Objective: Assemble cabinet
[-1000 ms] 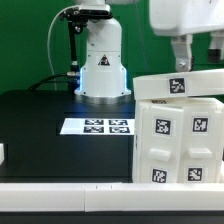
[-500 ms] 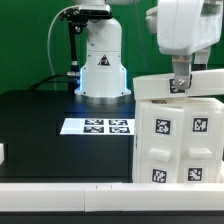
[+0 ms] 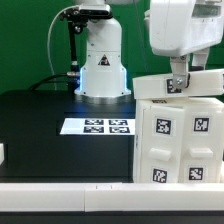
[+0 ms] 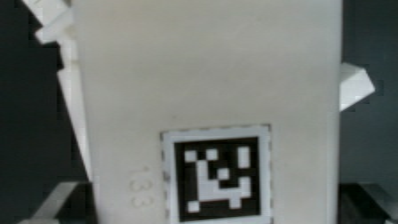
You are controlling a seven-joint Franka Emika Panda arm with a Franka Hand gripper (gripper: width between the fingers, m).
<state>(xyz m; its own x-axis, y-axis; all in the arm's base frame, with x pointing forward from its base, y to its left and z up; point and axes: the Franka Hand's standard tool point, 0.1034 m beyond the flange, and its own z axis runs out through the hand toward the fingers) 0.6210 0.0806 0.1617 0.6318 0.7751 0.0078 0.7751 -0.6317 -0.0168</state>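
A black table (image 3: 40,125) before a green backdrop carries the marker board (image 3: 97,126) near its middle and the white cabinet (image 3: 178,135) at its near edge, toward the exterior view's right. The arm descends vertically from above, its gripper (image 3: 177,83) at the cabinet's tilted top panel (image 3: 180,83), fingers straddling it; whether they clamp it cannot be told. The cabinet stands upright, tagged faces toward the camera, the top panel's long axis running along the table's near edge.

The cabinet (image 3: 178,130) looks like smooth white plastic with a soft, matt sheen; its black-and-white tags (image 4: 219,183) look like flat printed paper. The table (image 3: 40,125) is matt black. The marker board (image 3: 96,126) looks thin and matt.
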